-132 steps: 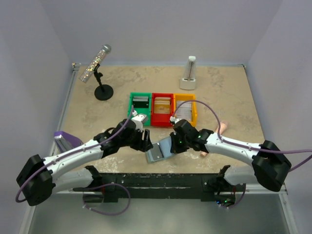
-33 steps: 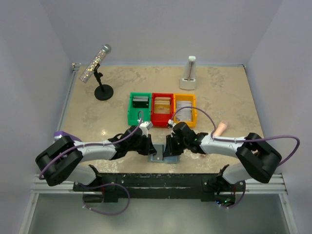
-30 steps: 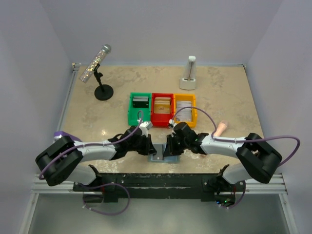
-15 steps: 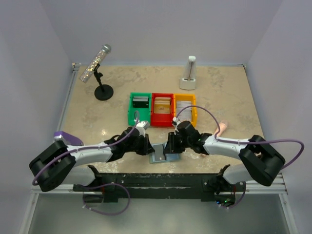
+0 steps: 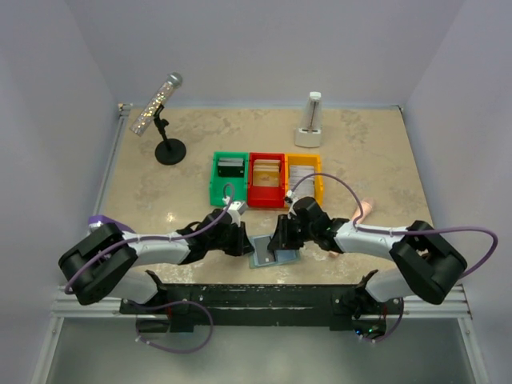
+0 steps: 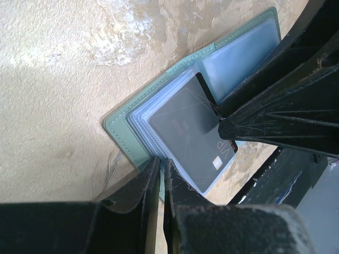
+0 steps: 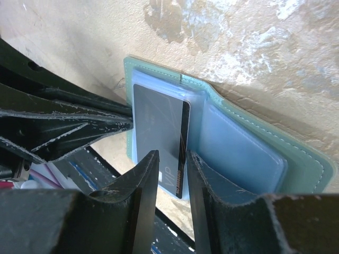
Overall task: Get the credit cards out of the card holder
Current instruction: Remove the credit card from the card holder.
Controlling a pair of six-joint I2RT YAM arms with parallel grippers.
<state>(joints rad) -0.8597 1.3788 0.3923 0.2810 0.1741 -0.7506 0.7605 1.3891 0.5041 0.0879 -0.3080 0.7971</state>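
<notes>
Right wrist view. The card holder (image 7: 249, 153) lies open on the table (image 7: 265, 42), filling the centre of the frame. In the top external view it sits at lower centre, between the two grippers. A dark credit card (image 7: 159, 119) appears partly out of the left panel's clear pocket. The right gripper (image 7: 172, 154) has its jaws parted astride the card's lower right edge and is not yet pinching. The left gripper (image 6: 161, 163), jaws almost together, clamps the holder's lower left edge. Step in hand, as judged: seizing the card. Good practice is to close squarely on the exposed corner alone, clear of the pocket film, then draw along the pocket's line while the left grip pins the holder flat.
</notes>
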